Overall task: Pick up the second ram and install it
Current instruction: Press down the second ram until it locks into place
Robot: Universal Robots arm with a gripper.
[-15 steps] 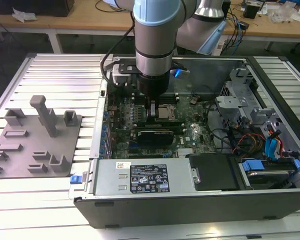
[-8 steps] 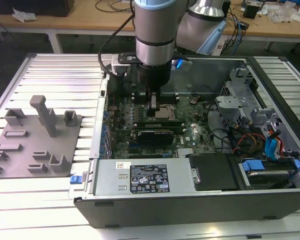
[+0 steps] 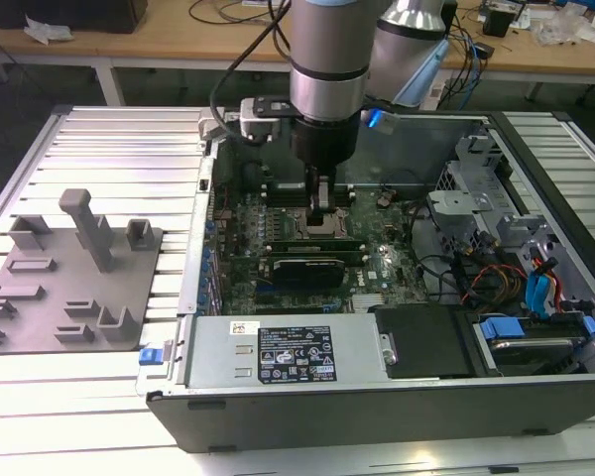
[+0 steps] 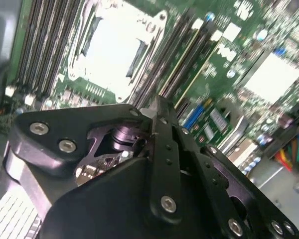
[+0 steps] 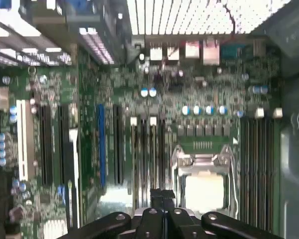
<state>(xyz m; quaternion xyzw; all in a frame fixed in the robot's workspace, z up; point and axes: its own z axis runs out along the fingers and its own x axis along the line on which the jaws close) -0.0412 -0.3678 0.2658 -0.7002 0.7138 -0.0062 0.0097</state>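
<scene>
**A:** ok, exterior view first. The arm hangs straight down into the open PC case (image 3: pixel 535 188), gripper (image 3: pixel 319 211) low over the motherboard (image 3: pixel 377 263), right by the silver CPU socket (image 3: pixel 312 226). The second ram (image 3: pixel 312 245) looks like the long stick lying in the slots just in front of the fingertips, a black card (image 3: pixel 307 268) beside it. Grey parts tray (image 3: pixel 69 288) sits on the slatted table (image 3: pixel 119 149) on the exterior view's left.

**B:** and the second wrist view?

**A:** Black fingers (image 4: pixel 164 149) pressed together, nothing between them, so it's clenched empty. Socket (image 4: pixel 114 50) and the ram slots (image 4: pixel 177 64) lie past the tip.

**B:** first wrist view?

**A:** Fingertips (image 5: pixel 162 196) meet over the slots (image 5: pixel 144 159) next to the socket (image 5: pixel 204 179). Blue slot (image 5: pixel 101 144) sits further over. Can't tell if they touch the stick.
</scene>
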